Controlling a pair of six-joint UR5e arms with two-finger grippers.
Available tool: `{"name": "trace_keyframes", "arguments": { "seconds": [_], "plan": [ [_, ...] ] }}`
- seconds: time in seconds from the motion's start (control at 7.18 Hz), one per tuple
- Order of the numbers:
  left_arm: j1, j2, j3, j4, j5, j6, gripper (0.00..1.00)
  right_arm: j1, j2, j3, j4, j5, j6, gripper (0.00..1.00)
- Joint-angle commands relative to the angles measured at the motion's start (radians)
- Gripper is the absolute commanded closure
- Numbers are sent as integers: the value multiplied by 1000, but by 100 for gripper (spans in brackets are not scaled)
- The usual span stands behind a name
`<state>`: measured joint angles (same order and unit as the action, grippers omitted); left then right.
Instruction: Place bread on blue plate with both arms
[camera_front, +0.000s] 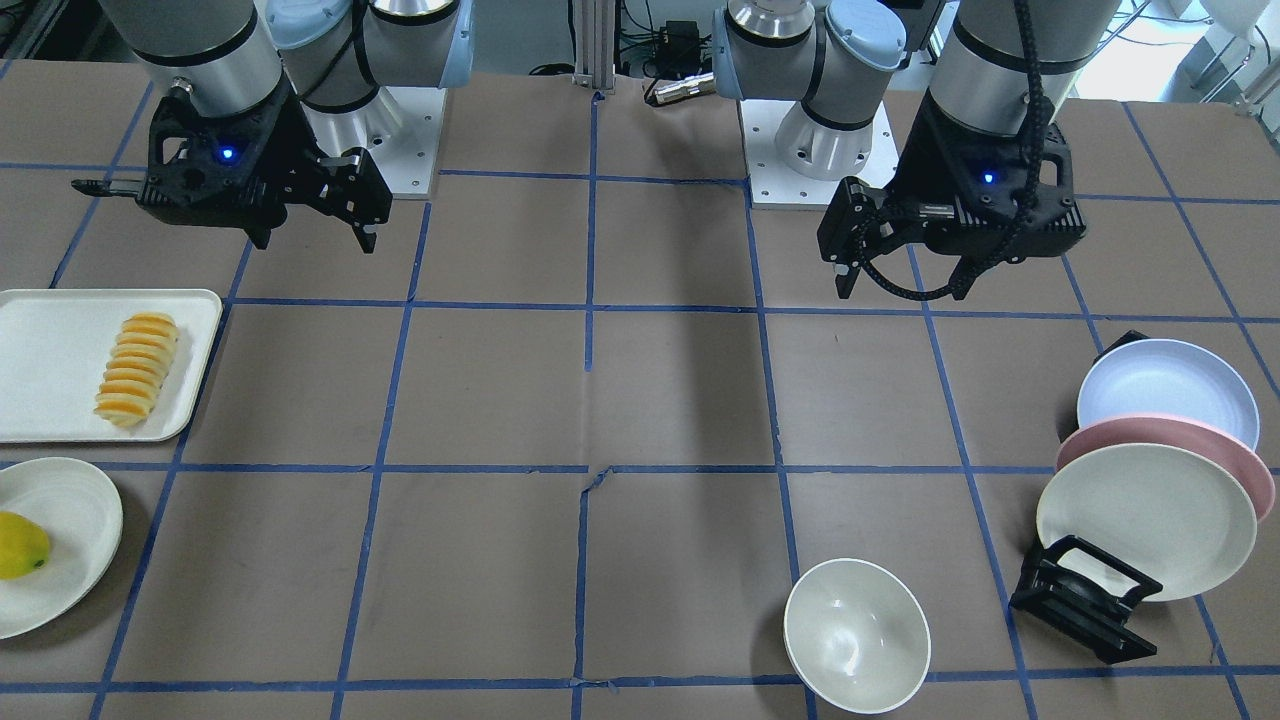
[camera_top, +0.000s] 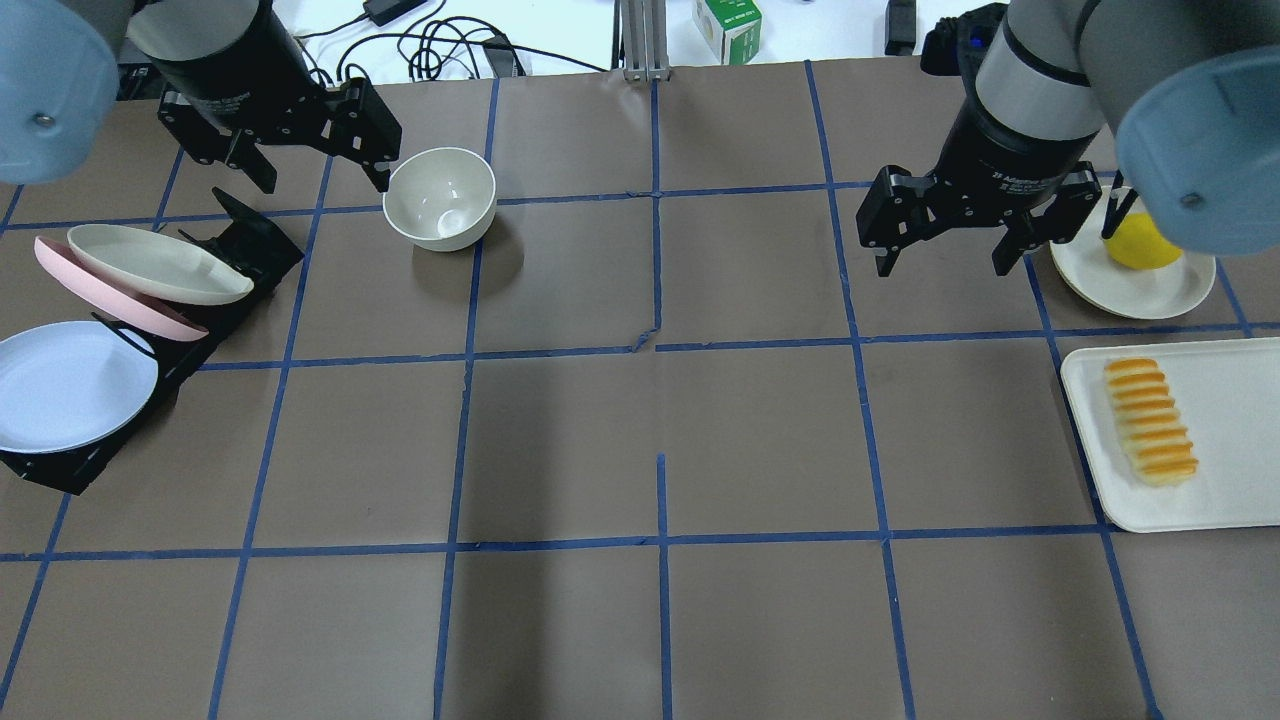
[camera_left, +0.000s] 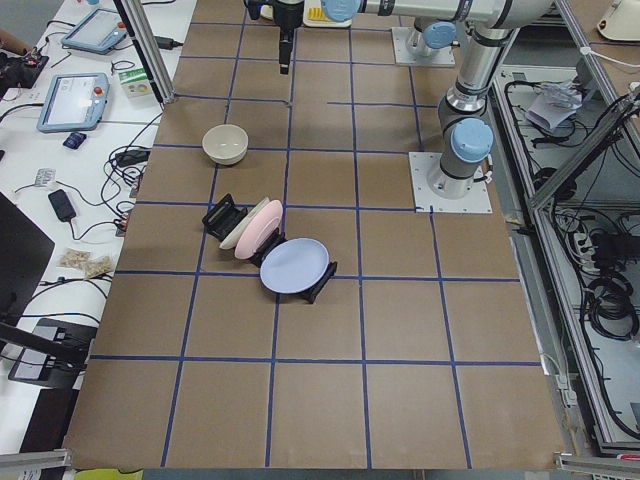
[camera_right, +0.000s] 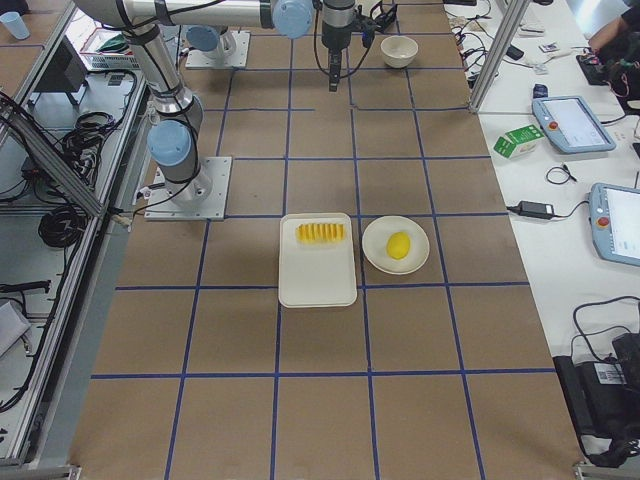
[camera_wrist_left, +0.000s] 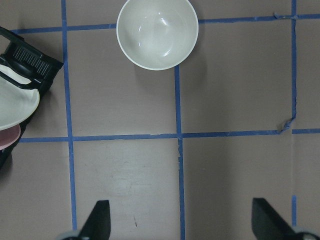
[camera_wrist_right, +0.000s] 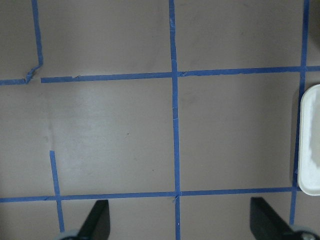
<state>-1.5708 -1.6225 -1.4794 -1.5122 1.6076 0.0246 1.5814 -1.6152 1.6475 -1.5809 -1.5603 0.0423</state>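
site: robotics lab | blue-taped grid table (camera_top: 760, 440) | teach pendants (camera_right: 578, 122) | loose cables (camera_top: 440, 45)

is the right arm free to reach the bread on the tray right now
Probably yes. The bread lies alone on the white tray with nothing over it, and the right gripper, jaws open, hangs over bare table nearby.

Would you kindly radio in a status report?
Left gripper, right gripper: jaws open, empty, hovering. Bread on white tray, untouched. Blue plate tilted in black rack. White bowl near left gripper.
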Motion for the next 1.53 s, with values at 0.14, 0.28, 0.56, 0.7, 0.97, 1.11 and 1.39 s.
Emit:
{"name": "trace_keyframes", "arguments": {
  "seconds": [0.14,0.28,0.56,0.7,0.97,1.11,1.39],
  "plan": [
    [5,16,-28,4,-2,6,0,0,0,2,1,0,1,0],
    [29,19,-30,-2,6,8,0,0,-2,9,1,-1,1,0],
    [214,20,-30,-70,5,27,0,-1,-2,15,2,-9,1,0],
    [310,16,-28,-82,8,49,0,-6,-2,21,28,-11,-1,0],
    [581,-28,-32,-71,0,129,0,-84,3,23,18,-26,1,0],
    [700,-64,-33,-66,-9,191,0,-206,11,26,19,-30,-12,0],
    [799,-184,-80,161,5,241,0,-372,35,114,-67,-61,-152,0]
  ]
}}
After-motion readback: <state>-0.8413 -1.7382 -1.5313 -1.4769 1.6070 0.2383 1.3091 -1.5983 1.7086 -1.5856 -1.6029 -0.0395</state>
